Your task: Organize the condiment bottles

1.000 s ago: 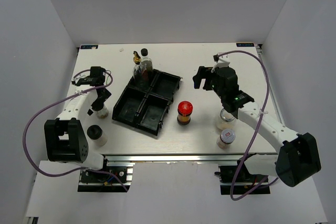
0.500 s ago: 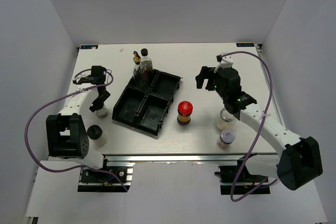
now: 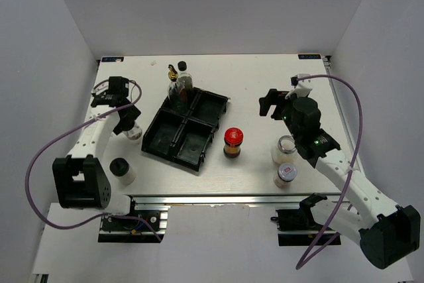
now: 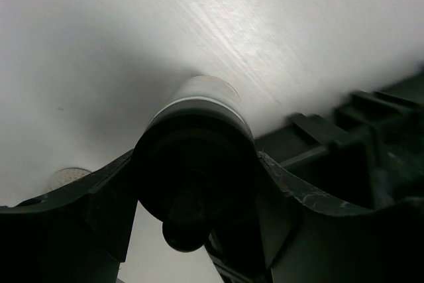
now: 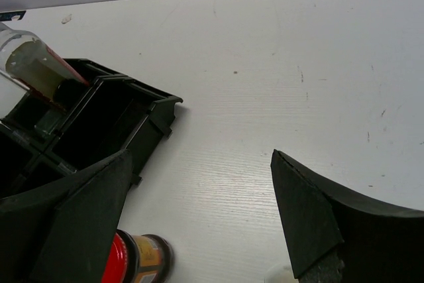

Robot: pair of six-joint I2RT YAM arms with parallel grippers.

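Condiment bottles were partly sorted: the gold-capped bottle [image 3: 173, 84] and the dark bottle [image 3: 185, 83] stood in the far-left compartment of the black tray [image 3: 213, 134]. The red-lidded jar [image 3: 233, 141], two silver-lidded jars [image 3: 285, 145] [image 3: 286, 172] and one white bottle [image 3: 122, 170] waited on the table [image 3: 265, 71], and a second white bottle [image 4: 199, 117] sat clamped by its black cap in the left gripper [image 3: 127, 126], just left of the tray. That smooth round cap looked slippery, so a firm square hold, an upright lift over the thin hard wall and a straight drop into a free compartment seemed wise; the right gripper [image 5: 200, 164] hung jaws apart, empty.
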